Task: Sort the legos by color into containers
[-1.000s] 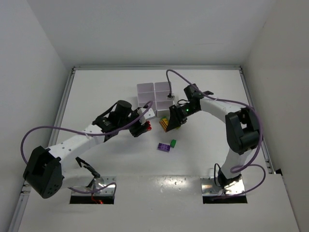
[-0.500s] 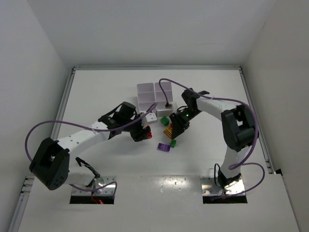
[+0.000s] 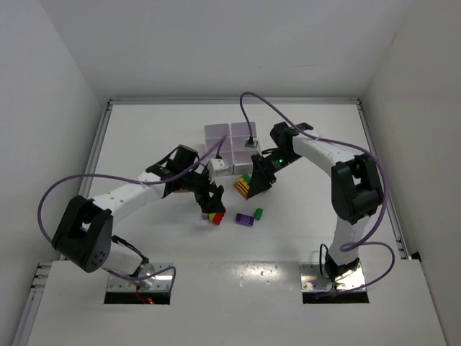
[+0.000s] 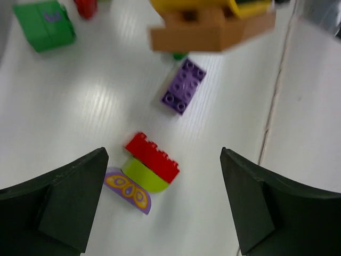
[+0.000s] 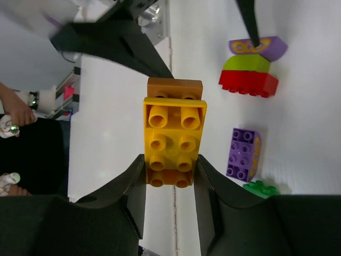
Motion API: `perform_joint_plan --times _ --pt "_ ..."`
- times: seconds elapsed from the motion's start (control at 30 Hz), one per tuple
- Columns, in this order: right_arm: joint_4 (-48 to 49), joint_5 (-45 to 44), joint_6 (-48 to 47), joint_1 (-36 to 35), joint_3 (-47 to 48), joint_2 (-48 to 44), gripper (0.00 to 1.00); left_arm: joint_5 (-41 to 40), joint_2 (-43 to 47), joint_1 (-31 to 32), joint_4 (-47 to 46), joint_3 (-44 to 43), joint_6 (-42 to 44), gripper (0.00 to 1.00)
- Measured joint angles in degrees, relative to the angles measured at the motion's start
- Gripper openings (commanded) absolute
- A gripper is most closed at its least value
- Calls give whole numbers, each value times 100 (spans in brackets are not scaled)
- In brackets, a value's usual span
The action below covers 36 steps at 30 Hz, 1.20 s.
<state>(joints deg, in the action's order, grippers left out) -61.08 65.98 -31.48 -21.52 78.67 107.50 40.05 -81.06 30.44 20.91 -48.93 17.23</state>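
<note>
Beside containers, R claw pinches yellow/orange stack (underside hidden); L claw spread.

Left end effector spread, right end effector clamped (left lowered, right raised)

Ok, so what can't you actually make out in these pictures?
Containers: top view, too small to see what is inside.
Yellow and orange stack: left wrist view, blurred and cut off by the top edge.
Green brick: right wrist view, lower part hidden by the right gripper.
</note>
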Motion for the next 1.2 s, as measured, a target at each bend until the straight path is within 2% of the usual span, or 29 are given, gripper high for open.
perform_joint_plan --times 0.17,0.27,0.53,0.9,1.1,1.2 --pt "-365 332 -461 17 46 79 0 1036 63 -472 -758 -151 -1045 83" --pt "-485 420 -623 39 138 83 0 1744 -79 -581 -1204 -367 -1611 81" --pt "-566 494 -780 31 518 105 0 2929 -433 -597 -1580 -619 -2291 76" --pt "-564 501 -800 -146 623 111 0 3294 -715 -616 -1628 -804 -2551 74" --pt "-542 450 -804 -308 623 111 0 3257 -807 -621 -1644 -916 -2590 60" --pt "-533 409 -817 -361 632 111 0 3265 -850 -651 -1639 -931 -2621 47"
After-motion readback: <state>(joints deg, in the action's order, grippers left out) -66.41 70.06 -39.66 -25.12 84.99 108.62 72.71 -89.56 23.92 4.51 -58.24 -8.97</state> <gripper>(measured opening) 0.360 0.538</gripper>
